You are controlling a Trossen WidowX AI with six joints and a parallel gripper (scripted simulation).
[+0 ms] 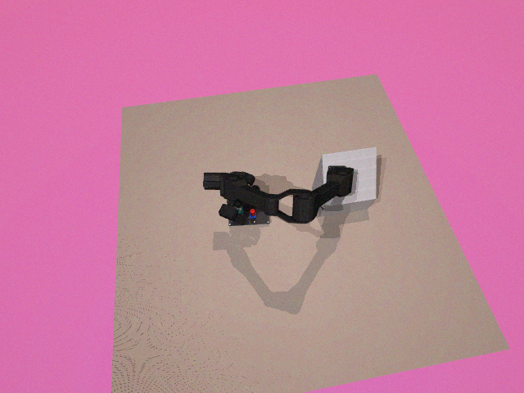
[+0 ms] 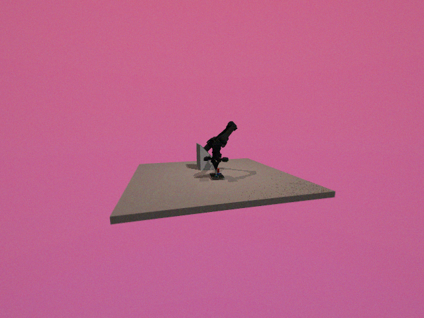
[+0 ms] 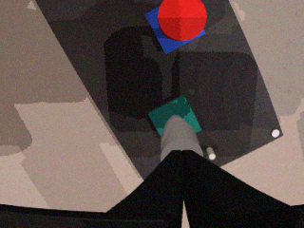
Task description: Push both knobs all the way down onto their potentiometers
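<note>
The dark circuit board [image 1: 262, 221] [image 3: 228, 95] lies under the arm. A red knob [image 1: 252, 211] [image 2: 218, 169] [image 3: 181, 16] stands over the blue potentiometer [image 3: 166, 46]. In the wrist view a grey knob [image 3: 180, 140] rises over the green potentiometer [image 3: 162, 114]. My gripper [image 3: 180, 160] [image 2: 216, 168] is shut with nothing between its fingers. Its tips are at the top of the grey knob and overlap it in the wrist view; whether they touch it I cannot tell. The gap under either knob cannot be made out.
A small white-tipped pin [image 3: 212, 156] stands beside the grey knob, and a white dot [image 3: 275, 133] marks the board's corner. A pale wedge-shaped block [image 1: 364, 178] [image 2: 203, 159] stands at the arm's base. The arm passes above part of the board.
</note>
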